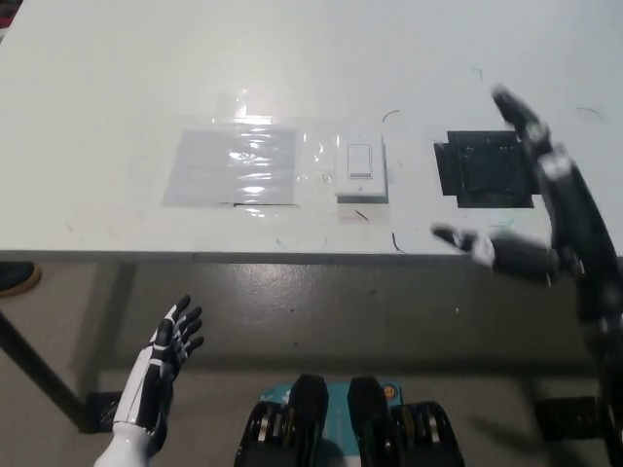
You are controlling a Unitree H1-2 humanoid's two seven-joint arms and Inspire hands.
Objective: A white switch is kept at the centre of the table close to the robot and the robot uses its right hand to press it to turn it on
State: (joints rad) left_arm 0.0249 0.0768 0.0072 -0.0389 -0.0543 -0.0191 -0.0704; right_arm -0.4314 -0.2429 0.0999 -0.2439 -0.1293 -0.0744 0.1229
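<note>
A white wall-type switch (360, 167) lies on the white table (292, 68), near its front edge at the middle. My black right hand (545, 209) hovers over the table's right front part, to the right of the switch and apart from it. Its fingers are spread, one pointing up and back, the thumb (462, 239) pointing left toward the table edge. The hand holds nothing. My white left hand (161, 365) rests low at the lower left, below the table's edge, open with fingers apart.
A clear plastic sheet (234, 163) is taped flat left of the switch. A black square patch (487, 168) lies right of the switch, partly under my right hand. A table leg (39, 375) runs down at the lower left.
</note>
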